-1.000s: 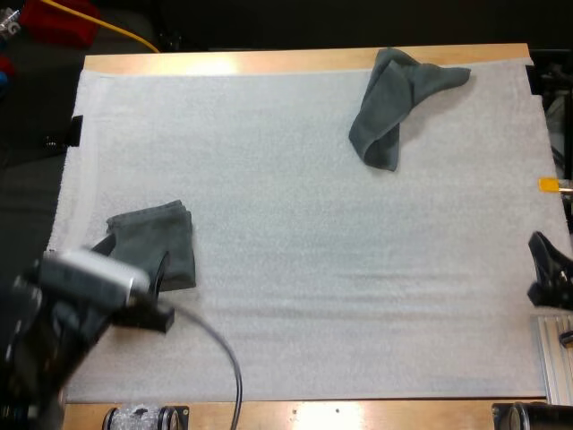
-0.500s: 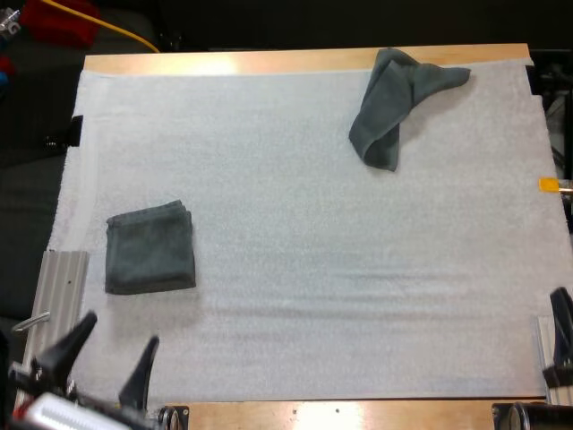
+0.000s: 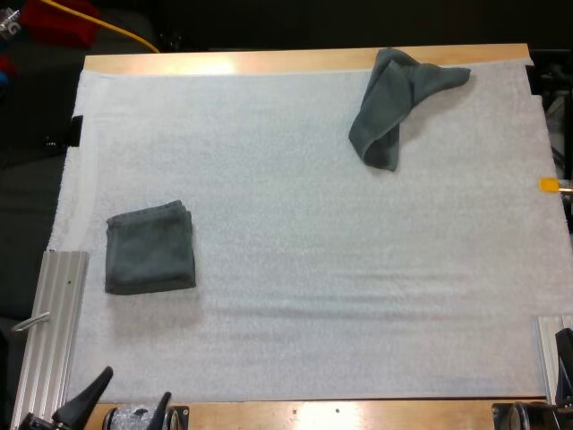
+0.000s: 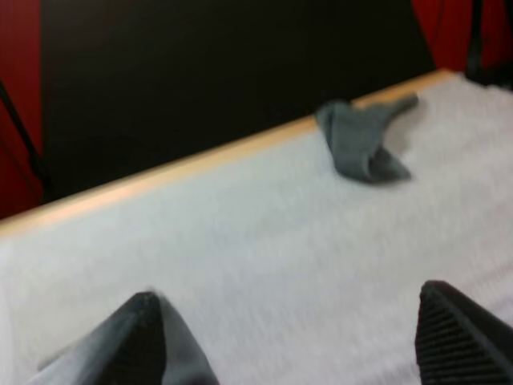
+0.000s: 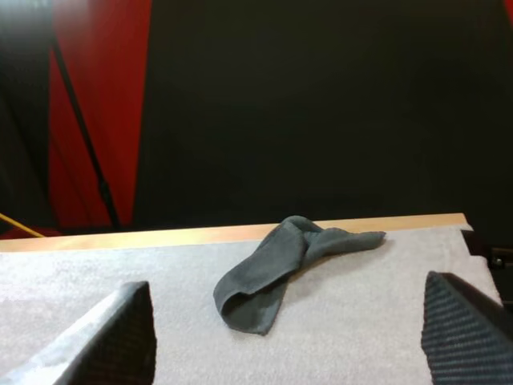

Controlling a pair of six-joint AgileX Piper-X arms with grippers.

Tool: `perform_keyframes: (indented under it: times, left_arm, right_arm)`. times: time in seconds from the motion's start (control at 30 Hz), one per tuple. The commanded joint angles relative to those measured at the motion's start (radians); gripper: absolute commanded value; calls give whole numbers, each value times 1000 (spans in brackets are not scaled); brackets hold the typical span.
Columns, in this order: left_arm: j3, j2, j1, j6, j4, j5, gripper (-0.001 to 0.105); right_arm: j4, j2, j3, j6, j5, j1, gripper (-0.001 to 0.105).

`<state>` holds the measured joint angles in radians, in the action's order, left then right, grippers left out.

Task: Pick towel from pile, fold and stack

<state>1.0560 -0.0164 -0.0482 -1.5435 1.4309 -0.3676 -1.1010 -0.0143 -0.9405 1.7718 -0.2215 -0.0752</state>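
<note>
- Left jaws have been pulled back from the folded towel to the near counter edge, and are seen apart, empty
- Right jaws are likewise withdrawn, apart
- Fold is judged placed; the crumpled towel at the far edge is taken next

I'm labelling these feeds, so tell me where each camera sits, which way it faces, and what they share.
High view: behind the arms, looking forward and down over the mat, folded towel and crumpled towel; left fingers at the near edge.
Left wrist view: on the left arm, low, facing the mat's far side; left fingers open.
Right wrist view: on the right arm, facing the same way; right fingers open.
Shared: all three show the crumpled towel.
</note>
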Motion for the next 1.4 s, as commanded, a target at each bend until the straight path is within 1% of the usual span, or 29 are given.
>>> perform_keyframes:
  times: [0.0, 0.13, 0.27, 0.5, 0.6, 0.9, 0.97, 1.03, 1.13, 1.23, 1.3, 1.37]
  left_arm:
    - [2, -129, 1, -1, 34, -3, 63]
    - [-3, -139, 1, 2, 99, 6, 63]
    - [-48, -140, 1, 1, 25, 6, 63]
    - [-185, -137, 1, 0, -231, 6, 63]
    - [-254, -137, 1, 0, -294, 6, 63]
    - [-449, -133, 1, -3, -380, 4, 63]
    - [-477, -133, 1, -3, -383, 3, 63]
    - [-508, -133, 1, -7, -383, -14, 63]
    - [-534, -133, 1, -14, -397, -39, 63]
    - [-535, -133, 1, -35, -398, -41, 63]
    - [-535, -133, 1, -54, -398, -41, 63]
    - [-535, -133, 1, -55, -398, -41, 63]
  right_arm:
    - [-3, -41, -9, 2, 0, 0, 68]
    - [-3, -41, -9, 2, 0, 0, 68]
    - [29, -41, 7, 2, 0, 0, 68]
    - [110, -39, 79, 2, 0, 0, 68]
    - [112, -39, 120, 2, 0, 0, 68]
    - [110, -37, 265, 2, 0, 0, 68]
    - [110, -37, 293, 2, 0, 0, 68]
    - [110, -37, 330, 2, 0, 0, 68]
    - [89, -37, 367, 2, 0, 0, 68]
    - [61, -37, 410, 2, 0, 0, 68]
    - [77, -37, 417, 2, 0, 0, 68]
    - [77, -37, 417, 2, 0, 0, 68]
